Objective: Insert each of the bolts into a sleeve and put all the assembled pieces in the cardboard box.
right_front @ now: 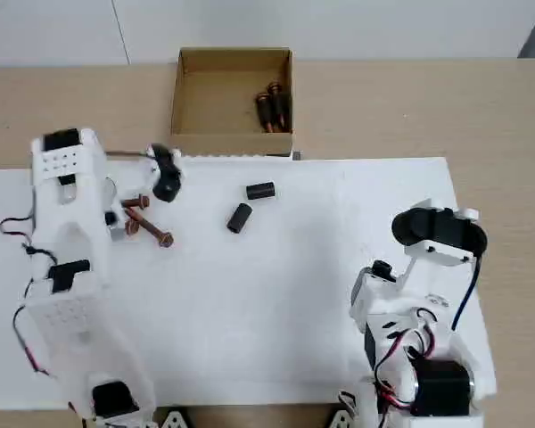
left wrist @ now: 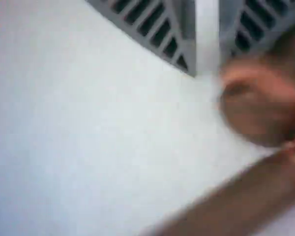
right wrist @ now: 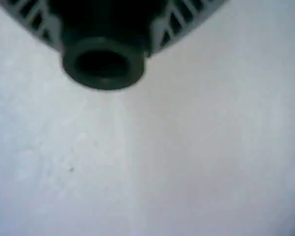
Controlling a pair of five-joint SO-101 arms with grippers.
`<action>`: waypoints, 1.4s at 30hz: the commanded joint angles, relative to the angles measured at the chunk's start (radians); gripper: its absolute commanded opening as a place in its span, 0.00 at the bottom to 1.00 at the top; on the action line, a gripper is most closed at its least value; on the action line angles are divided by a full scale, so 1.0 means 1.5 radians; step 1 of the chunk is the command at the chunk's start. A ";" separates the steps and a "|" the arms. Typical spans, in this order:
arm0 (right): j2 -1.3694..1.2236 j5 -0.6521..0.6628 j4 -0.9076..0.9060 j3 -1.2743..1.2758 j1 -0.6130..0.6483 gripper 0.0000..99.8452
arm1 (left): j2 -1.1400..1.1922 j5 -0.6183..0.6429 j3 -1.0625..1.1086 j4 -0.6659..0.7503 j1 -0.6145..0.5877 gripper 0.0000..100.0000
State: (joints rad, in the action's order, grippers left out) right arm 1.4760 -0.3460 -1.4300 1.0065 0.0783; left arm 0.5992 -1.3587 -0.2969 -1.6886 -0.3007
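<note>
Right gripper [right wrist: 108, 19] was clamped on a black sleeve [right wrist: 103, 63], its open end facing the wrist camera, low over the white sheet [right_front: 285, 303]. That arm sat at the sheet's near right.

Left gripper [right_front: 118, 217] was down at the far left of the sheet, right beside the loose bolts [right_front: 149, 231]. I could not tell its state; the left wrist view was blurred, with a copper bolt head [left wrist: 255, 105] very close.

Two loose sleeves [right_front: 260, 191] lay mid-sheet, near each other but apart.

The cardboard box [right_front: 232, 53] stood beyond the sheet on the table [right_front: 499, 116], with assembled pieces [right_front: 272, 107] against its right wall.
</note>
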 commanded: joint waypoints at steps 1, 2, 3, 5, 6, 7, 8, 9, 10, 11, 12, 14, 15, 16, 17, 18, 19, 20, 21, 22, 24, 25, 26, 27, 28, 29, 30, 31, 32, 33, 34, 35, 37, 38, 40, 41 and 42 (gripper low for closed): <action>0.003 0.002 0.012 -0.004 -0.003 0.00 | -0.010 -0.134 -0.012 -0.006 0.011 0.03; 0.003 0.002 0.013 -0.004 -0.003 0.00 | -0.010 -0.135 -0.014 -0.011 0.011 0.03; 0.003 0.002 0.014 -0.004 -0.003 0.00 | -0.010 -0.135 -0.021 -0.020 0.011 0.03; 0.003 0.002 0.014 -0.004 -0.003 0.00 | -0.010 -0.133 -0.043 -0.044 0.011 0.03; 0.003 0.002 0.014 -0.004 -0.003 0.00 | -0.010 -0.132 -0.050 -0.043 0.011 0.03; 0.004 0.002 0.014 -0.004 -0.003 0.00 | -0.011 -0.133 -0.054 -0.043 0.011 0.02; 0.004 0.002 0.014 -0.004 -0.003 0.00 | -0.011 -0.134 -0.059 -0.042 0.011 0.02; 0.004 0.002 0.013 -0.004 -0.003 0.00 | -0.011 -0.133 -0.063 -0.042 0.011 0.02; 0.004 0.002 0.013 -0.004 -0.003 0.00 | -0.011 -0.132 -0.067 -0.042 0.011 0.02; 0.004 0.002 0.012 -0.004 -0.003 0.00 | -0.011 -0.131 -0.068 -0.042 0.011 0.02; 0.004 0.002 0.012 -0.004 -0.003 0.00 | -0.011 -0.131 -0.068 -0.042 0.011 0.02; 0.004 0.002 0.013 -0.004 -0.003 0.00 | -0.011 -0.131 -0.068 -0.042 0.012 0.02; 0.004 0.002 0.014 -0.004 -0.003 0.00 | -0.011 -0.131 -0.068 -0.042 0.013 0.02; 0.004 0.002 0.014 -0.004 -0.003 0.00 | -0.012 -0.130 -0.068 -0.042 0.013 0.02; 0.004 0.002 0.014 -0.004 -0.003 0.00 | -0.018 -0.130 -0.068 -0.042 0.013 0.02; 0.004 0.002 0.014 -0.004 -0.003 0.00 | -0.030 -0.129 -0.068 -0.042 0.013 0.02; 0.004 0.002 0.014 -0.004 -0.003 0.00 | -0.040 -0.129 -0.068 -0.042 0.013 0.02; 0.004 0.002 0.015 -0.004 -0.003 0.00 | -0.047 -0.129 -0.067 -0.042 0.015 0.02; 0.004 0.002 0.015 -0.004 -0.003 0.00 | -0.055 -0.129 -0.066 -0.042 0.016 0.02; 0.004 0.001 0.015 -0.004 -0.003 0.00 | -0.061 -0.129 -0.066 -0.041 0.019 0.02; 0.004 0.001 0.015 -0.004 -0.002 0.00 | -0.069 -0.129 -0.066 -0.038 0.026 0.02; 0.004 -0.001 0.011 -0.004 -0.002 0.00 | -0.069 -0.129 -0.067 -0.038 0.029 0.02; 0.004 -0.009 0.008 -0.004 -0.002 0.00 | -0.070 -0.129 -0.069 -0.038 0.031 0.02; 0.004 -0.016 0.007 -0.004 -0.002 0.00 | -0.074 -0.129 -0.075 -0.037 0.031 0.02; 0.004 -0.020 0.007 -0.004 -0.002 0.00 | -0.074 -0.123 -0.084 -0.037 0.035 0.02; 0.004 -0.020 0.007 -0.004 -0.002 0.00 | -0.074 -0.107 -0.096 -0.037 0.038 0.02; 0.004 -0.019 0.010 -0.004 -0.002 0.00 | -0.074 -0.091 -0.111 -0.037 0.041 0.02; 0.004 -0.020 0.013 -0.004 -0.001 0.00 | -0.074 -0.080 -0.125 -0.038 0.041 0.02; 0.004 -0.020 0.013 -0.004 0.004 0.00 | -0.074 -0.074 -0.139 -0.038 0.042 0.02; 0.004 -0.021 0.012 -0.004 0.014 0.00 | -0.073 -0.073 -0.150 -0.037 0.042 0.02; 0.004 -0.021 0.009 -0.004 0.023 0.00 | -0.073 -0.073 -0.156 -0.035 0.042 0.02; 0.004 -0.021 0.009 -0.004 0.032 0.00 | -0.073 -0.072 -0.156 -0.026 0.042 0.02; 0.004 -0.021 0.013 -0.004 0.046 0.00 | -0.072 -0.071 -0.156 -0.011 0.041 0.03; 0.004 -0.021 0.014 -0.004 0.050 0.00 | -0.072 -0.070 -0.155 -0.007 0.040 0.04; 0.003 -0.021 0.015 -0.004 0.053 0.00 | -0.062 -0.065 -0.156 -0.006 0.038 0.08; 0.002 -0.020 0.015 -0.004 0.053 0.00 | -0.057 -0.054 -0.158 -0.006 0.036 0.09; 0.002 -0.018 0.015 -0.004 0.052 0.00 | -0.051 -0.045 -0.158 -0.005 0.035 0.11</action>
State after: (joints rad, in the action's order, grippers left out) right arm 1.4760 -0.3675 -1.4300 1.0065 0.1534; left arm 0.5562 -1.3587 -0.4918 -1.7116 -0.2440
